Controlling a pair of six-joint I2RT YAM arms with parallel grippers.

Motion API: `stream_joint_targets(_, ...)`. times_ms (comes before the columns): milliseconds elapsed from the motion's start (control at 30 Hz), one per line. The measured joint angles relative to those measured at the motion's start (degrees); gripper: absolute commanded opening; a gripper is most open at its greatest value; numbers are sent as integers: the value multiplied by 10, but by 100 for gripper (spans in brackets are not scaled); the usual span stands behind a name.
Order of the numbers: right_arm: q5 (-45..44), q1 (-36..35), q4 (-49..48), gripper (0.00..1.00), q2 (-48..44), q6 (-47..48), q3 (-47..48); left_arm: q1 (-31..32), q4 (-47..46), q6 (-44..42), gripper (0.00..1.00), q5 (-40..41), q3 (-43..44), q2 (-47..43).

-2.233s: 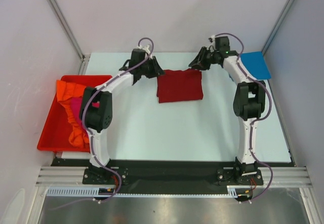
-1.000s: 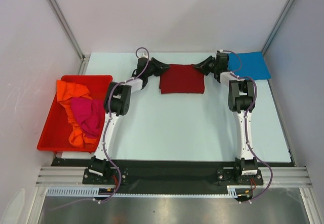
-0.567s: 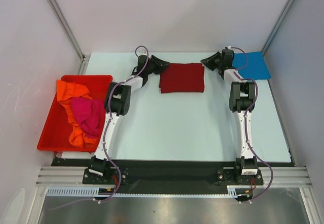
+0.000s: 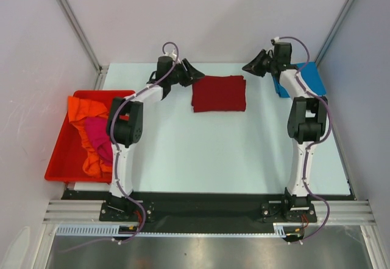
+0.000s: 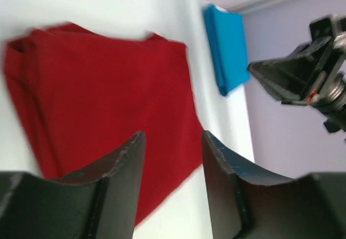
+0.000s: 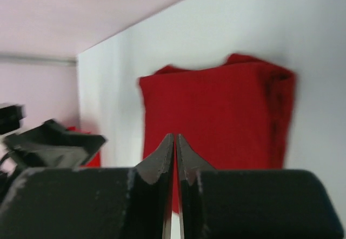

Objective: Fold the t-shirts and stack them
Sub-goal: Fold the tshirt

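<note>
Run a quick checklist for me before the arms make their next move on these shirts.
1. Dark red cloth t-shirt folded and lying flat on the table: ok.
2. Left gripper open and empty: ok.
3. Right gripper shut and empty: ok.
4. Bright blue cloth t-shirt folded at the far right corner: ok.
5. Dark red shirt stacked on the blue one: not ok, they lie apart.
6. Orange t-shirt and magenta-pink t-shirt folded: not ok, both bunched in the red plastic bin.
</note>
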State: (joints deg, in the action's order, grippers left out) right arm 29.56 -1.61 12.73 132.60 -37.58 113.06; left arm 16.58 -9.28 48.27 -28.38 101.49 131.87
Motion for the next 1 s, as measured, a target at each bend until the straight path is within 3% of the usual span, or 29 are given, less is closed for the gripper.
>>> stream_joint_targets(167, 76, -28, -39, 6, -56, 9, -49, 14, -68, 28, 40, -42, -73, -22)
stream_joint_targets(400, 194, -59, -151, 0, 20, -22, -160, 27, -163, 94, 29, -86, -136, 14)
stream_joint_targets(600, 245, -26, -237, 0, 23, -54, -289, 23, -200, 124, 25, -94, -239, 19)
stream_joint_targets(700, 245, -2, -235, 0, 4, -46, -320, 16, -209, 125, 25, -95, -256, 12)
stream_joint_targets(833, 220, 13, -180, 1, -23, -7, -326, 7, -151, 85, 29, -92, -259, -9)
stream_joint_targets(1000, 159, 14, -69, 5, -82, 39, -326, 5, -16, -19, 50, -55, -257, -70)
